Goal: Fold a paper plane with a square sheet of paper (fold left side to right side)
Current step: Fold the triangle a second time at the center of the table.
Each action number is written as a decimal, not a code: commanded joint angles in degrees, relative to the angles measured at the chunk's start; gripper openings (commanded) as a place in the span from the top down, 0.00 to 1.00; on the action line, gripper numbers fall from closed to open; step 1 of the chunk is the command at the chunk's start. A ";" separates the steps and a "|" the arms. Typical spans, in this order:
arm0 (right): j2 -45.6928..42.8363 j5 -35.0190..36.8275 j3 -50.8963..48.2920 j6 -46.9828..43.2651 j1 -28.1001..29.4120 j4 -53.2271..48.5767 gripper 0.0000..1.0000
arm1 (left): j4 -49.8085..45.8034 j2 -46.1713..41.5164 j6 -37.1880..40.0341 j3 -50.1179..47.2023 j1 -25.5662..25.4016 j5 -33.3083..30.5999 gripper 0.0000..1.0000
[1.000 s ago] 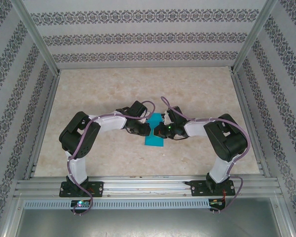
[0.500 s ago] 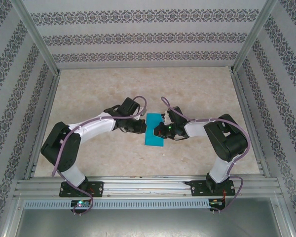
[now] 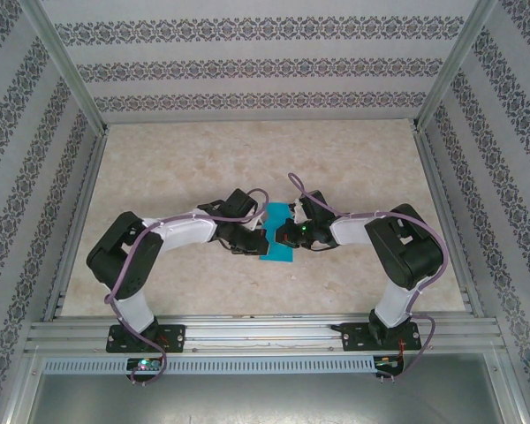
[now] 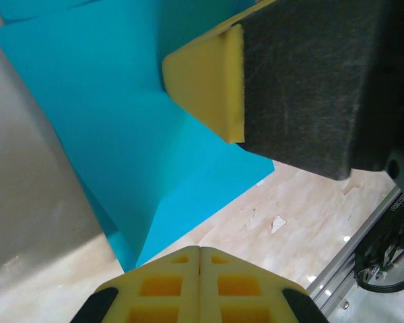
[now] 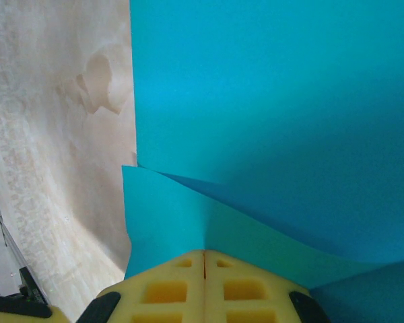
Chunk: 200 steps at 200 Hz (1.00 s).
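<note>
Left-to-right fold under way, both pincers closed at the teal sheet
The square sheet of paper (image 3: 278, 253), folded to a narrower creased shape, lies in the middle of the bench (image 3: 185, 168) between the arms. The left pincer (image 3: 250, 242) is shut at the sheet's left edge, just short of a raised corner. The right pincer (image 3: 283, 235) is shut against a lifted layer; I cannot tell whether it pinches paper. The next move probably calls for pressing that flap flat along the crease without dragging the sheet

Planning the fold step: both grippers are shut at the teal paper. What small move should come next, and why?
Probably slide the shut left gripper rightward across the square sheet of paper, pressing it flat: its layers bow apart while the right gripper pins one edge.
</note>
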 commanded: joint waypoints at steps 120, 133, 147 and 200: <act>0.57 2.12 -1.46 -1.32 0.67 -4.12 1.00 | 2.41 3.68 -0.93 0.73 -0.43 -3.35 0.97; 0.61 2.03 -1.46 -1.39 0.62 -4.23 1.00 | 2.24 3.71 -0.97 0.61 -0.30 -3.67 0.97; 0.66 2.03 -1.37 -1.50 0.62 -4.38 1.00 | 2.01 3.81 -1.01 0.50 -0.17 -4.15 0.97; 0.85 2.12 -1.28 -1.69 0.62 -4.58 1.00 | 1.70 3.83 -0.66 -0.03 0.27 -4.81 0.97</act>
